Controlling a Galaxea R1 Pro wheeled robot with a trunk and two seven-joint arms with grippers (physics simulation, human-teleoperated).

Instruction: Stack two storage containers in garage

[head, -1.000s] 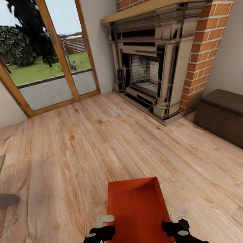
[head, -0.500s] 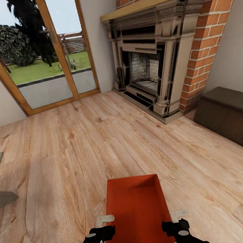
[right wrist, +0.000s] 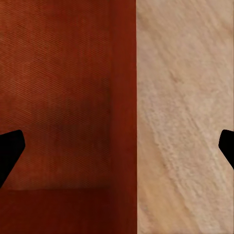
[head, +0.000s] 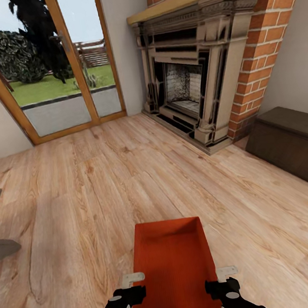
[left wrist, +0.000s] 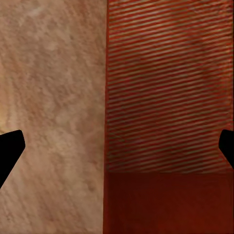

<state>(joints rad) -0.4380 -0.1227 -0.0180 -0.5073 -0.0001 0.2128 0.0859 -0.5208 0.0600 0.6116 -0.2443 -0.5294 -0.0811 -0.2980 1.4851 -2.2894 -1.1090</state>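
Head view: one storage container (head: 172,269) sits low and centred ahead of the robot in the living room, above the wood-plank floor (head: 82,198), its long axis pointing away from the robot. The left gripper (head: 129,285) and right gripper (head: 221,279) flank its near end, one at each long wall, equally near. Left wrist view: the left wall edge passes between wide-spread fingertips (left wrist: 9,146). Right wrist view: the right wall likewise stands between spread fingertips (right wrist: 9,146); whether either gripper actually clamps cannot be determined.

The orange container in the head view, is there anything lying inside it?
No, the orange container is empty in the head view; its ribbed bottom and inner walls show bare, with nothing lying on them.
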